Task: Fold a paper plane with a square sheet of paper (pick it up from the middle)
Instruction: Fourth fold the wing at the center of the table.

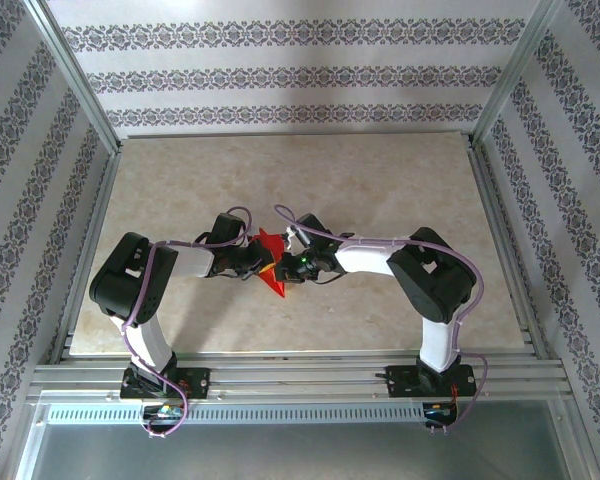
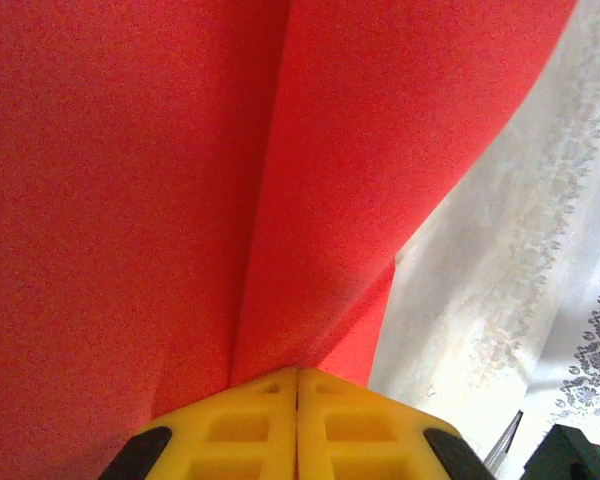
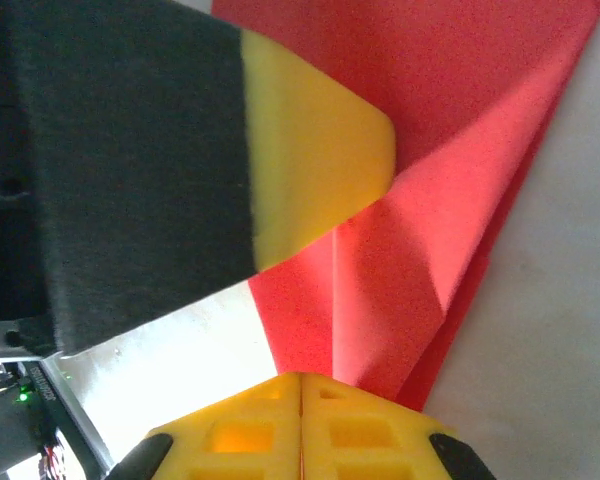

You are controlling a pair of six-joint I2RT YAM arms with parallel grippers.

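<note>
Now L gripper (image 2: 297, 380) pinches folded red paper (image 1: 272, 266), fingers shut on it; R gripper (image 3: 300, 384) same from other side; mid-table (image 1: 380, 200).

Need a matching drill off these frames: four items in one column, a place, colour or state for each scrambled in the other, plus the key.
Column A
1. left gripper
2. right gripper
3. red paper
4. table

Column B
a. pale, marbled surface
b. shut on the red paper from the right side of the top view
c. creased, pinched by both grippers at once
d. shut on the red paper from the left side of the top view

Pairs: 1-d, 2-b, 3-c, 4-a
</note>
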